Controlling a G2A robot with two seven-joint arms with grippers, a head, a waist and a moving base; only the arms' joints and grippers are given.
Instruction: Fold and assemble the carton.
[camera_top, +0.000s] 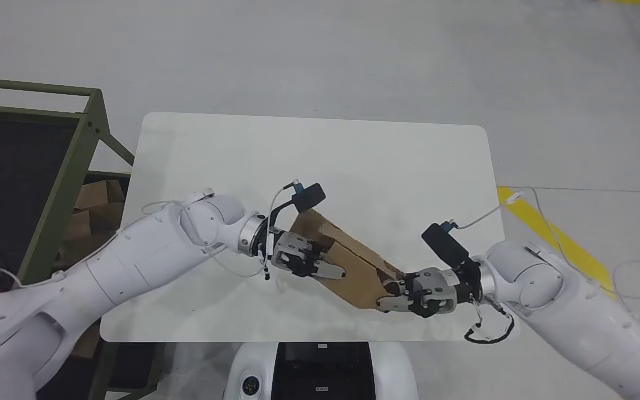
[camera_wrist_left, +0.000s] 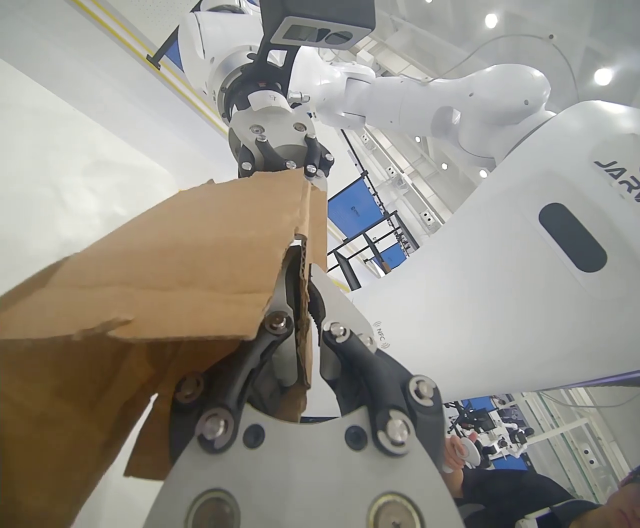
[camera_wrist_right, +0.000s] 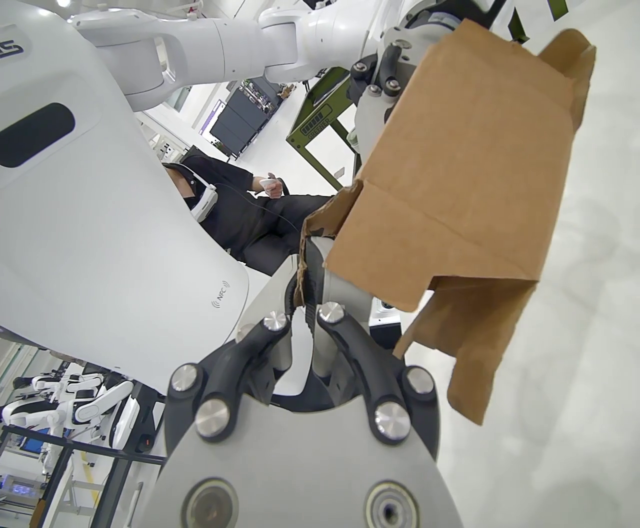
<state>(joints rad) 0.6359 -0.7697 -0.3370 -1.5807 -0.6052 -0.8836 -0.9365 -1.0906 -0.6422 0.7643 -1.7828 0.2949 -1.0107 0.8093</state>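
Left gripper clamped tight on one edge of the partly opened carton, right gripper pinching the opposite end, over the tabletop.

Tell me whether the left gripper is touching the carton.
Touching. In the left wrist view the left gripper pinches the carton edge between its fingers, no gap.
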